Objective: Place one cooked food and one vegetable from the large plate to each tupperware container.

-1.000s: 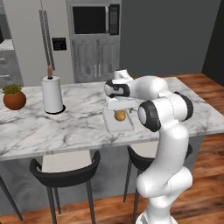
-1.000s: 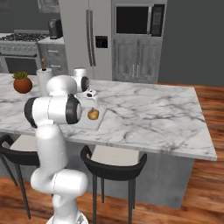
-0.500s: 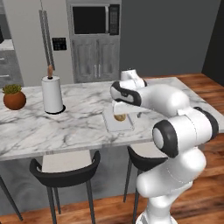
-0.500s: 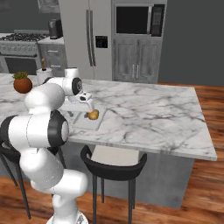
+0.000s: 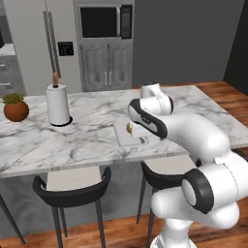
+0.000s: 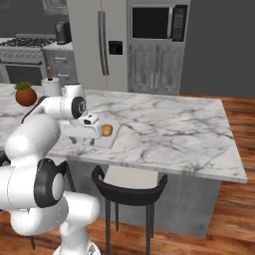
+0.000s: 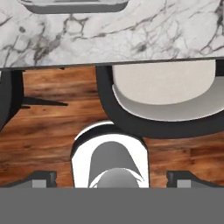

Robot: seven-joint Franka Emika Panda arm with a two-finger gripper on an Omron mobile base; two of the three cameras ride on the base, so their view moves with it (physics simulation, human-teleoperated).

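Looking straight down past the tabletop's [image 7: 131, 35] near edge, the hand [image 7: 112, 177] had its two fingertips [image 7: 41, 177] set far apart at the bottom of its own view, gripping nothing, with wooden floor [image 7: 48, 127] and a stool's pale seat [image 7: 168, 89] beneath. At twelve o'clock in that view lay the rim of a tupperware container [image 7: 74, 6]; what it contained I cannot tell. From the right base view the hand [image 6: 83, 141] hung over the tabletop's [image 6: 164, 129] near edge, and the tupperware container [image 6: 110, 137] just beyond it carried one small golden-brown food piece [image 6: 107, 130]. Farther off, around ten o'clock, stood a paper-towel roll [image 5: 58, 104] and a potted plant [image 5: 16, 107].
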